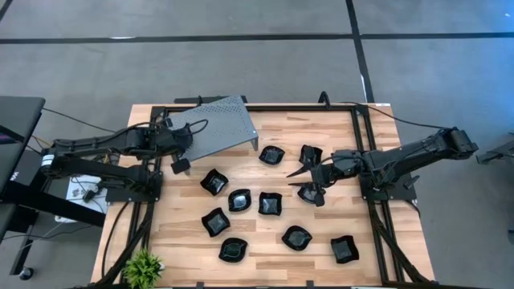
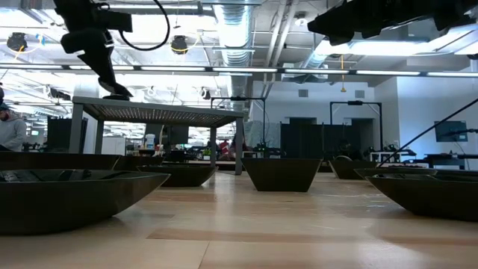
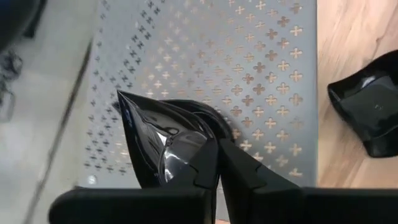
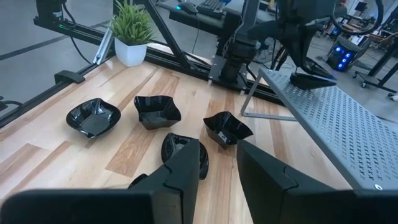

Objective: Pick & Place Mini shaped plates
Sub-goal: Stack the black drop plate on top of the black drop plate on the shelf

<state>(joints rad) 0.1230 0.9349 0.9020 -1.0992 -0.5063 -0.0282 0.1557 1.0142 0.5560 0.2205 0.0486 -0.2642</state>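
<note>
My left gripper [image 3: 219, 163] is over the grey perforated stand [image 1: 218, 127], near its left end, and is shut on a glossy black leaf-shaped mini plate [image 3: 152, 140]. The low view shows that plate [image 2: 116, 95] level with the stand's top. My right gripper [image 4: 217, 163] is open and hovers above the table's right half, over a group of plates [image 1: 311, 193]. Several more black mini plates, such as [image 1: 270, 203], lie on their bases on the wood. My left gripper holds the leaf-shaped plate by its rim [image 3: 200, 144], with one finger [image 3: 202, 171] on the dish's inner side and the other [image 3: 252, 177] outside it. The fingers come from above, pointing down. The plate's underside is at the stand's top [image 4: 314, 79]; whether it rests there I cannot tell.
Black frame rails [image 1: 360, 128] run along the table's edges. A small potted plant [image 1: 143, 265] stands at the near left corner. Bare wood shows between the stand and the plates and along the near edge.
</note>
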